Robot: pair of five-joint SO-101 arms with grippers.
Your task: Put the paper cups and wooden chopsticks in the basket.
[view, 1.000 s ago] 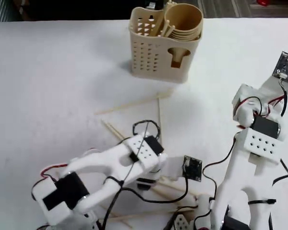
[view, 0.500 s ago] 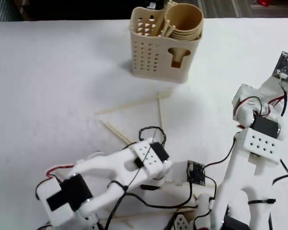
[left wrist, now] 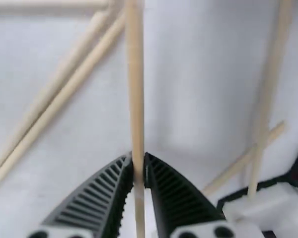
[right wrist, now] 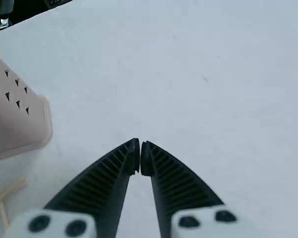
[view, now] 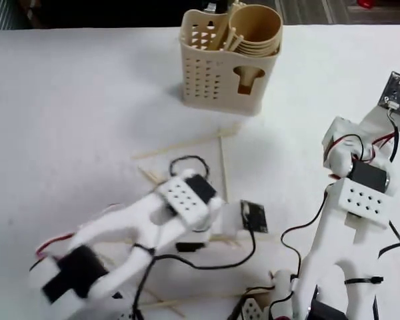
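White bench (view: 67, 100) carries the basket (view: 220, 73) with cups (view: 255, 30) inside; well short of it your left fingers (left wrist: 114, 183) clench one chopstick (left wrist: 135, 99), the right fingers (right wrist: 114, 168) are closed on nothing, so next I'd lift and carry it over the basket's rim.

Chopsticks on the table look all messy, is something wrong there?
Yes. Several loose chopsticks lie scattered and crossing on the table, in front of the basket, not inside it like the paper cups. The left tool is shut on one chopstick.

White table (view: 67, 100): basket (view: 213, 83) standing toward far edge, loose chopsticks (view: 187, 144) scattered mid-table.
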